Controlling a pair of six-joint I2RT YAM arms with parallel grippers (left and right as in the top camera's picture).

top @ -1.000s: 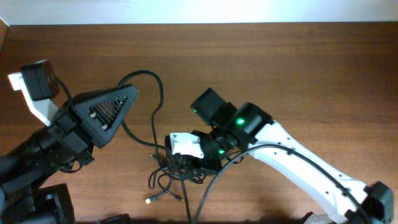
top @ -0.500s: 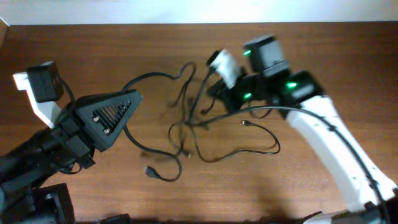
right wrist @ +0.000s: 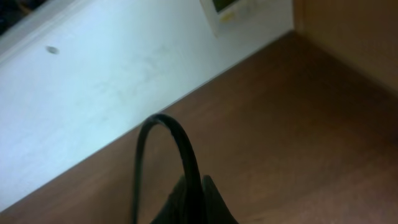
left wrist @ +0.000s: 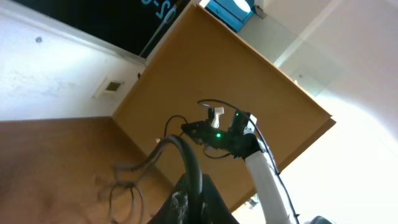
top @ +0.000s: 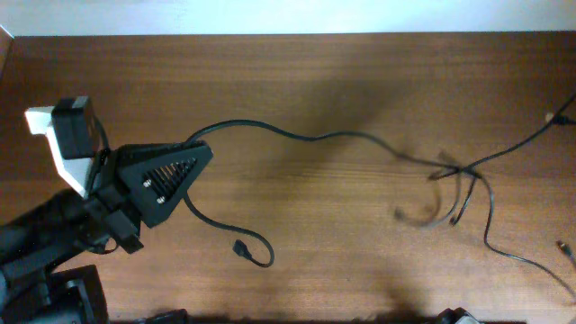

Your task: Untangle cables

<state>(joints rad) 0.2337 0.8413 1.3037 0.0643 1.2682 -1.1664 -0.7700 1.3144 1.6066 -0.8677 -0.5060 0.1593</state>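
Observation:
A black cable (top: 315,138) runs stretched across the wooden table from my left gripper (top: 203,149) to a small knot of cables (top: 454,169) at the right, then off the right edge. My left gripper is shut on this cable; in the left wrist view its fingers (left wrist: 194,188) pinch the cord (left wrist: 186,149). A loose plug end (top: 239,247) curls below the left gripper. A gold-tipped end (top: 563,243) lies far right. My right gripper (right wrist: 194,190) is outside the overhead view; it is shut on a cable (right wrist: 171,134) that arches up from its fingers.
The right arm (left wrist: 264,177) with green lights shows in the left wrist view, raised with cords hanging from it. A white wall (right wrist: 112,81) borders the table's far edge (top: 288,34). The left arm's base (top: 54,270) fills the lower left.
The right arm swung up and right, out of the overhead view, dragging the bundle with it. The bundle spread from a tight clump into a long taut line with a small knot.

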